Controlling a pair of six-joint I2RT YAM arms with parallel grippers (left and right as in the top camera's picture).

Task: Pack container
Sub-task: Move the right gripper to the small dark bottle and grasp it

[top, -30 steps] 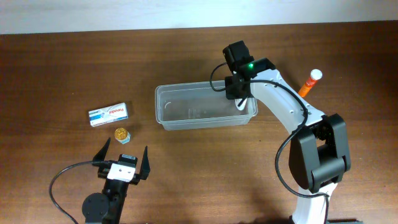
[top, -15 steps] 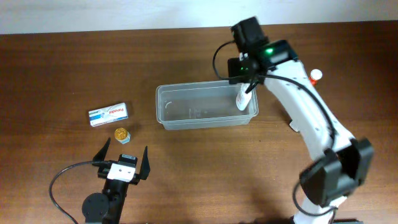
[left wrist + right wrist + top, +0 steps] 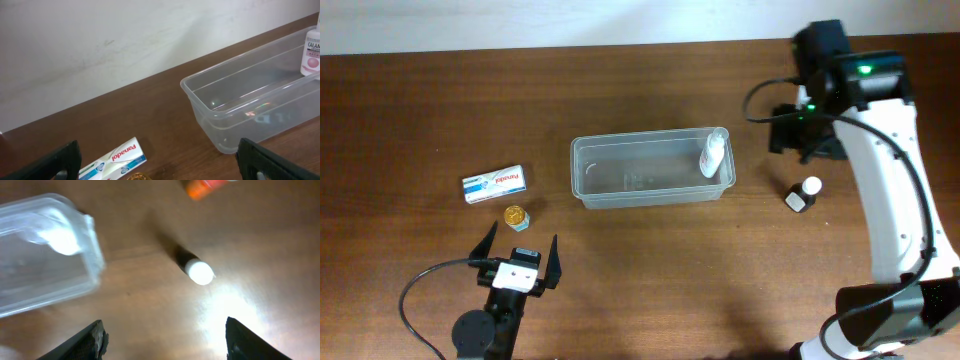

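Since the earlier frame the right gripper (image 3: 165,325) has left the container (image 3: 578,170) and swung outward over open table (image 3: 420,100). A white lotion bottle (image 3: 713,155) now rests inside the tub, at the end nearest that gripper. The fingers stand wide apart with nothing between them.

Below them a small dark bottle (image 3: 199,271) with a white cap stands upright. An orange tube (image 3: 205,186) lies just beyond it, at the edge of the wrist view. Nothing lies between fingers and cap.

Likely hazards:
- A descent off centre would let one finger strike the narrow bottle and topple it.
- A wide approach could nudge the tube.
- A careless return over the tub could knock the lotion bottle, which seems to lean on the end wall.

The left gripper (image 3: 520,255) waits fully spread and empty. A Panadol box (image 3: 494,183) and a gold-capped item (image 3: 516,215) sit just ahead of it, with the container further ahead.
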